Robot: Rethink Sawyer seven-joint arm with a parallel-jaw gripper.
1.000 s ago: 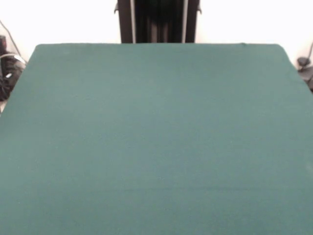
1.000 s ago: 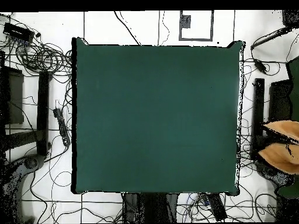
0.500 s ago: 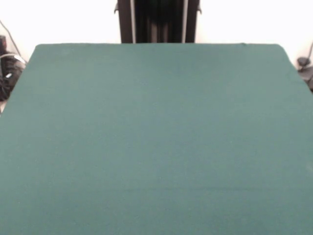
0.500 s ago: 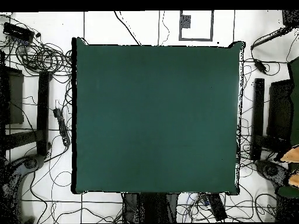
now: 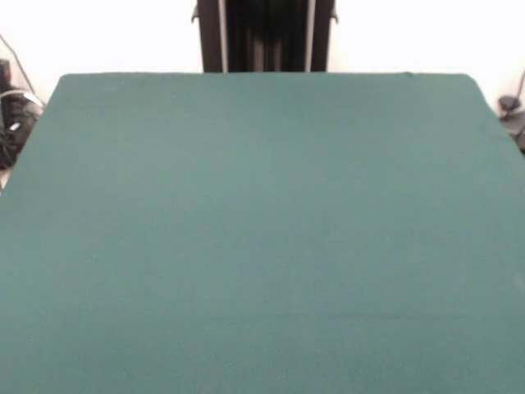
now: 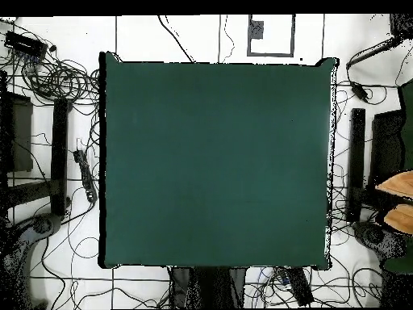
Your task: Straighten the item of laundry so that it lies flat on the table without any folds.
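- Covering nearly the whole front view, the table (image 5: 262, 246) is seen as one flat, dark green, felt-like surface with rounded far corners.
- Seen from overhead, the same table (image 6: 216, 161) is shown as a large green rectangle on a white floor (image 6: 193, 36) marked with thin dark lines.
- A pale sheet with a dark border (image 6: 270, 34) is seen on the floor beyond the table's top edge in the overhead view. A small dark mark sits in its upper left part, but any writing on it is too small to be read.
- The black pedestal (image 5: 264, 37) is seen upright behind the table's far edge in the front view, with pale vertical strips on it. No label on it can be made out.
- The pincer is shown only in part, at the right edge of the overhead view, so whether its fingers are apart or together cannot be told.
- Two golden-tan patches (image 6: 399, 184) are cut off by the right edge of the overhead view, off the table and well apart from its right edge. Whether they are the towel cannot be told, so its place relative to the pincer cannot be given.
- Coiled cables (image 6: 60, 77) are seen on the floor left of the table, and loose black wires run along its sides.
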